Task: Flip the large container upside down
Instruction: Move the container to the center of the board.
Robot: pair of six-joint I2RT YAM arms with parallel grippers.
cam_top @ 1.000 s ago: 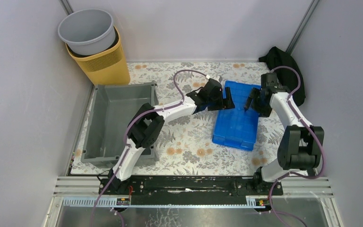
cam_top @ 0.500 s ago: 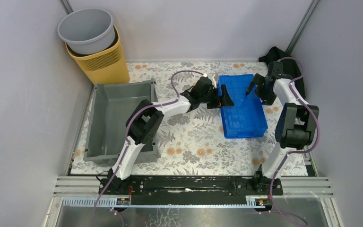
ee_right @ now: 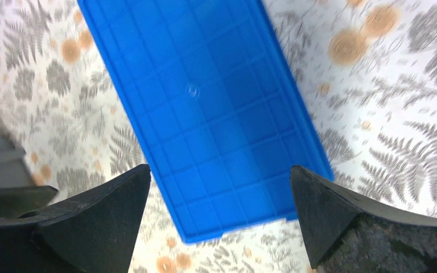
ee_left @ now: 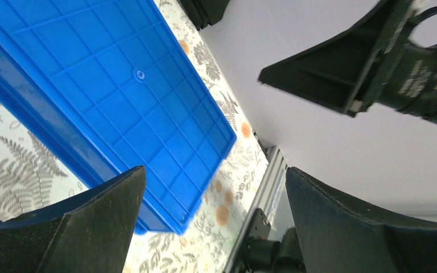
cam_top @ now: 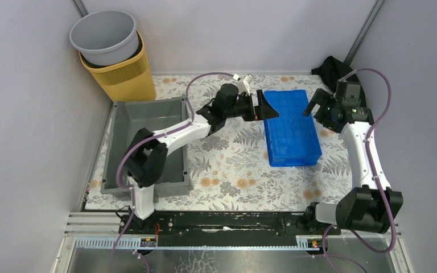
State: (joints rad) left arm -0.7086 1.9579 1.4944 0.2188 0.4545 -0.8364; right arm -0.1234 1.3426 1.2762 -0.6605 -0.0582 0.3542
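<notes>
Broadly, a counter (cam_top: pixel 233 170) covered in a fern-and-flower printed cloth fills the workspace. The large dark-grey rectangular plastic crate (cam_top: pixel 126 133) sits on it at the far left, along the left wall. It stands upright with its open mouth facing up, so its plain inner floor and sloped walls show, framed by a thick rim. Part of the left arm crosses above its near right side.

A smaller shallow blue plastic tray (cam_top: pixel 291 128) lies right of centre, well apart from the crate. Its square-gridded underside faces up, and its long side runs away from the arm bases.

In the far left corner, off the cloth, a round light-grey bucket (cam_top: pixel 103 37) is nested in a yellow slotted basket (cam_top: pixel 122 79). A black bundle of cloth (cam_top: pixel 336 71) lies in the far right corner.

The left arm's fingers (ee_left: pixel 91 227) are spread wide with nothing between them, at the tray's far left corner. The right arm's fingers (ee_right: pixel 364 227) are likewise wide apart and hold nothing, by the tray's far right edge. Neither touches the tray.
</notes>
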